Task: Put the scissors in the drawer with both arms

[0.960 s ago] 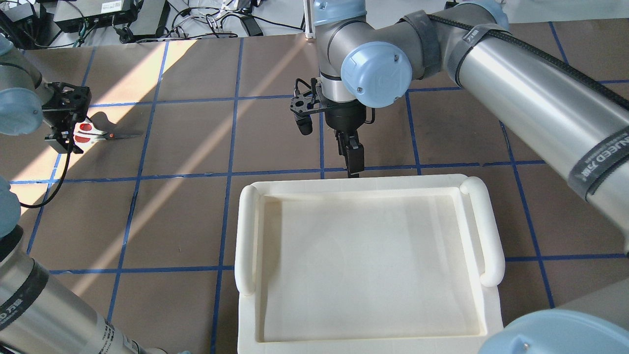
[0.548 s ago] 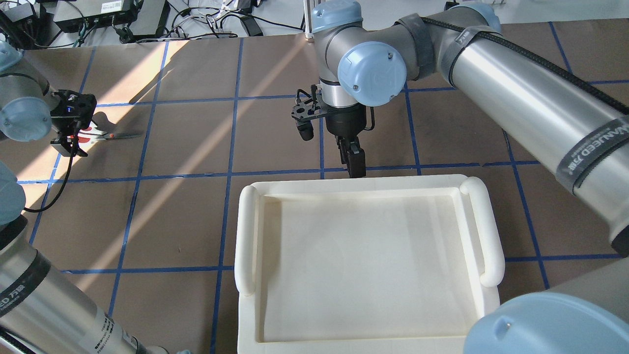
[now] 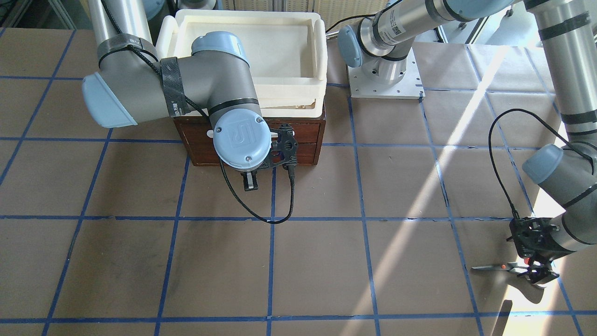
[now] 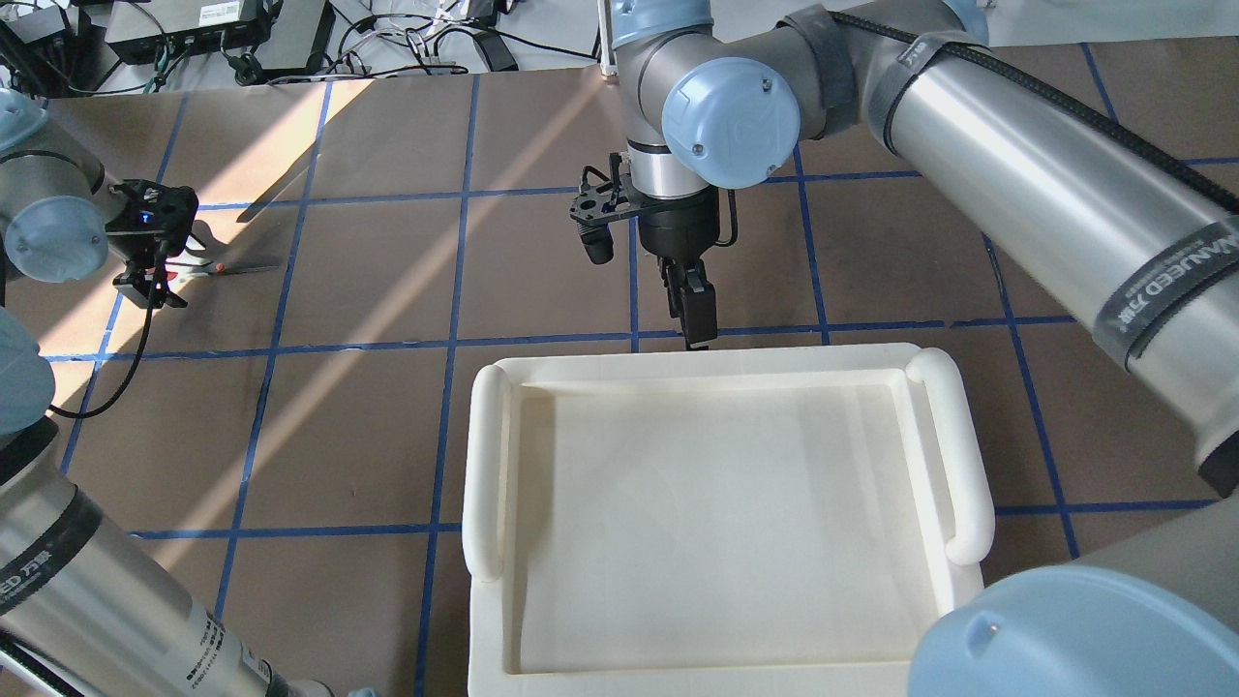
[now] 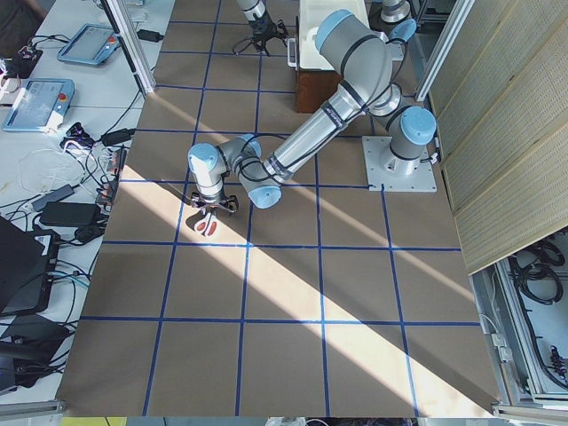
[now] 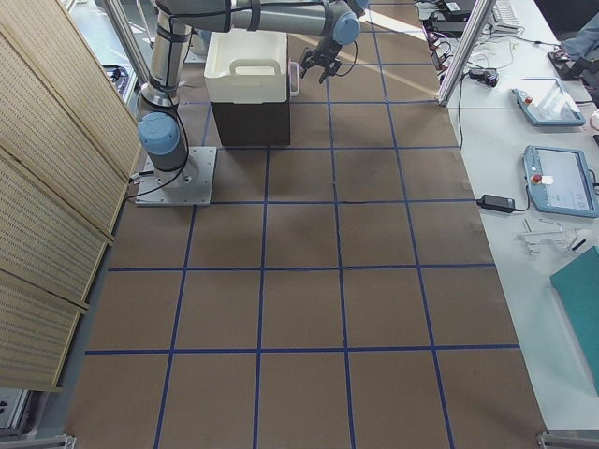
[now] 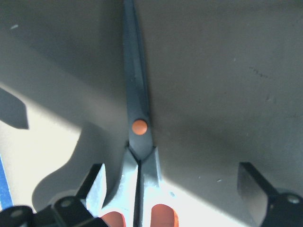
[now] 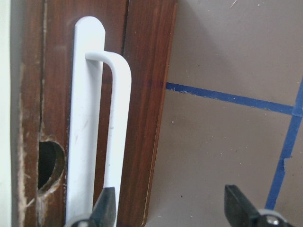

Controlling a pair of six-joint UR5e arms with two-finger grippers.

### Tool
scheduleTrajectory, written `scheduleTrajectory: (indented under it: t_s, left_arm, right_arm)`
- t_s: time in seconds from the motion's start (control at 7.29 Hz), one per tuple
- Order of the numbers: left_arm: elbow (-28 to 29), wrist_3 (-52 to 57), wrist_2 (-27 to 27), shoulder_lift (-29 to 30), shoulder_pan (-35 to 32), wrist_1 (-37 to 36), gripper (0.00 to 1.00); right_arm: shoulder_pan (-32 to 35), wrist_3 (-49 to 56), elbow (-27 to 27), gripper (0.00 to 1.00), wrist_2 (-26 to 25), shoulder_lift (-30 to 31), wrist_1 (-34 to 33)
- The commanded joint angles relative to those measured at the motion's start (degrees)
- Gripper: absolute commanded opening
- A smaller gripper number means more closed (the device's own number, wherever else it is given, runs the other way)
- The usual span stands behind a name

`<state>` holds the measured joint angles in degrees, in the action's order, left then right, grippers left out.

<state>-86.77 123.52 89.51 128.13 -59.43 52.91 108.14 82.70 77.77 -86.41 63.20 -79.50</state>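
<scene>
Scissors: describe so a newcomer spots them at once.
On the table, look in the sunlit patch at the overhead view's left edge, below the left hand. The scissors lie flat there: silver blades, red pivot dot, orange-lined loops, unlike the black hand.

This is a robotics lab: two jointed industrial arms, the right arm (image 4: 1026, 184) and the left arm (image 4: 126, 620), work over a wide counter (image 5: 284, 293) papered in brown and marked with a blue tape grid (image 6: 263, 281), with a steel mounting plate (image 3: 410, 88) bolted onto it. A white bench (image 6: 505, 159) alongside carries teach pendants (image 6: 552, 182); power boxes and tangled cables (image 4: 184, 29), aluminium frame posts (image 6: 459, 56) and perforated panels (image 6: 47, 215) surround it
</scene>
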Motion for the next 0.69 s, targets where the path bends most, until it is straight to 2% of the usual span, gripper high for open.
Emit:
scheduleTrajectory:
  t_s: [0.0, 0.14, 0.41, 0.55]
  left_arm:
    - [0.02, 0.14, -0.30, 1.24, 0.02, -1.92, 0.98]
    - [0.02, 0.31, -0.30, 1.42, 0.02, -2.62, 0.98]
    - [0.02, 0.23, -0.56, 1.86, 0.02, -2.63, 0.97]
    - [-0.06, 0.14, -0.22, 1.77, -0.07, -2.63, 0.88]
  right_arm:
    - [0.06, -0.52, -0.07, 0.81, 1.23, -0.36, 0.22]
    - [0.06, -0.52, -0.07, 0.74, 1.24, -0.28, 2.48]
    - [0.06, -0.52, 0.02, 0.75, 1.33, -0.62, 2.86]
    - [0.06, -0.52, 0.02, 0.75, 1.33, -1.15, 2.86]
